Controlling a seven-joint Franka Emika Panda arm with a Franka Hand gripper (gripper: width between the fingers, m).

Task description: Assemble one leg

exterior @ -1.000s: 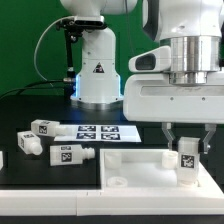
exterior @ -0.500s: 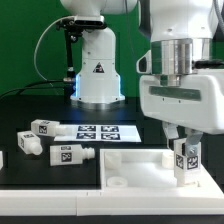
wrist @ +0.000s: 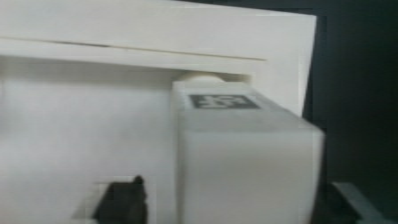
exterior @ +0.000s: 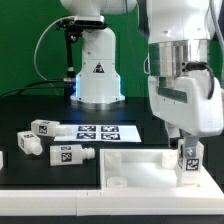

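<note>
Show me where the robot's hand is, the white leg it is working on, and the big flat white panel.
hand [exterior: 183, 141], exterior view: between its two fingertips, at the leg's top.
leg [exterior: 186, 166], exterior view: its marker tag face, standing upright in the panel.
panel [exterior: 130, 168], exterior view: bare flat surface near a corner socket.

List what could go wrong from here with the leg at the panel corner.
1. The leg stands at a corner of the panel with the gripper around its top; if the peg sits off the socket, turning may jam it.
2. The wrist has rotated; a weak grip could slip on the smooth plastic.
</note>
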